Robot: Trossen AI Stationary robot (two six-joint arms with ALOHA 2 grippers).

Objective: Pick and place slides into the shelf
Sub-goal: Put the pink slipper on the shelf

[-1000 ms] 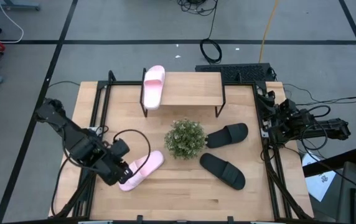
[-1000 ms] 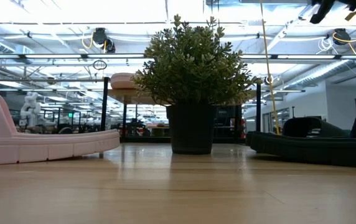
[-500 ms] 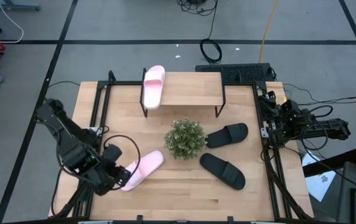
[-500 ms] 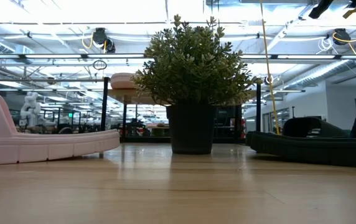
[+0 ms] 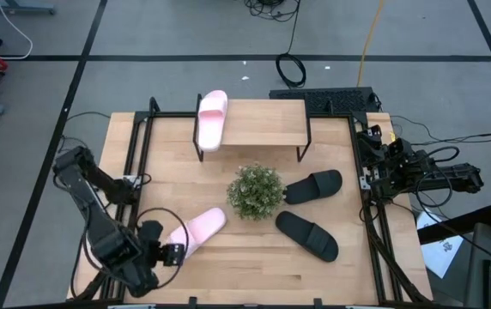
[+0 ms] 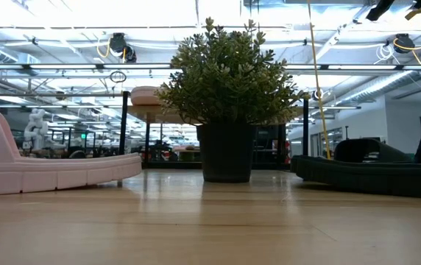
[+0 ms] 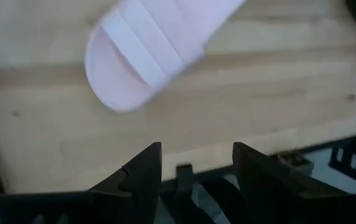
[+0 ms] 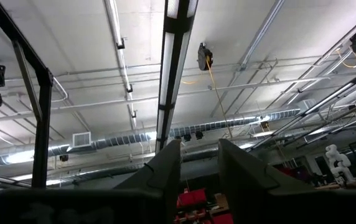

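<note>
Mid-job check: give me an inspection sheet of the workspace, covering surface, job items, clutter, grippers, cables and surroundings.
Surface: wooden table, bare at the front.
Job's things: one pink slide on the shelf; second pink slide and two black slides on the table.
Clutter: potted plant mid-table between the slides.
Grippers: left gripper open, empty, beside the second pink slide; right gripper parked at the table's right edge, holding nothing.
Cables: black loop and yellow cord on the floor.
Surroundings: keyboard behind the shelf.
</note>
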